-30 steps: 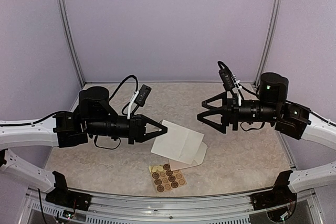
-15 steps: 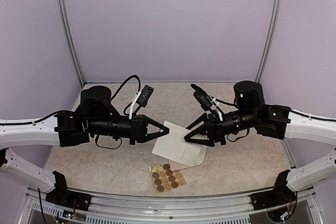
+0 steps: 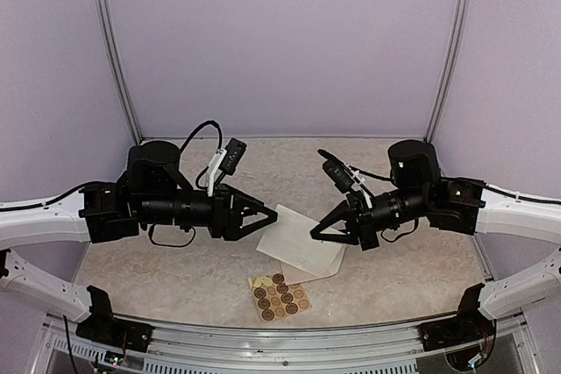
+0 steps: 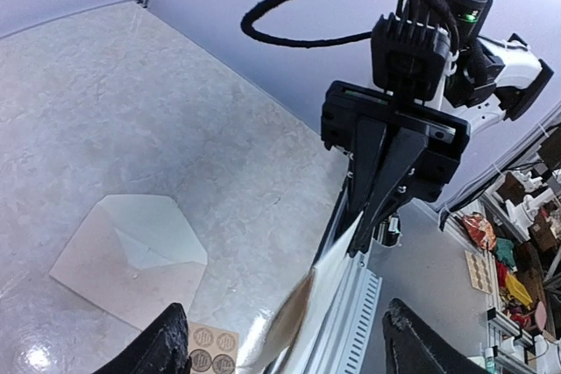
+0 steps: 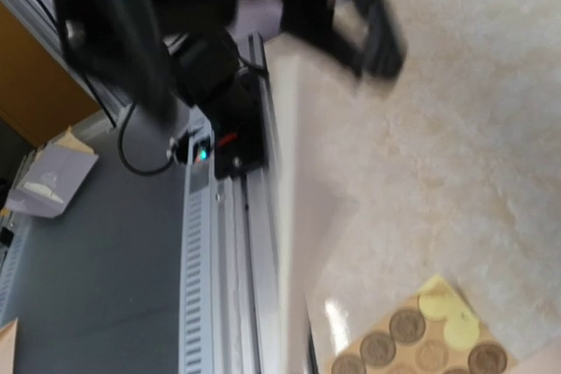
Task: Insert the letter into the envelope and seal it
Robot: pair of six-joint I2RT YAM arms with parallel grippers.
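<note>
Marbled tabletop [image 3: 175, 273], lilac walls [image 3: 280, 41]: letter [image 3: 291, 238] held aloft.
Right gripper [image 4: 359, 232] pinches the sheet's top corner; left gripper [image 3: 270, 216] stands spread, empty. Envelope [image 4: 131, 256] lies flat below, flap open; limp, light paper, likely best taken by an edge.

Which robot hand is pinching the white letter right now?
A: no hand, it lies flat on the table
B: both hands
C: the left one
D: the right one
D: the right gripper is shut on the edge of the letter, while the left gripper has its fingers wide apart.
</note>
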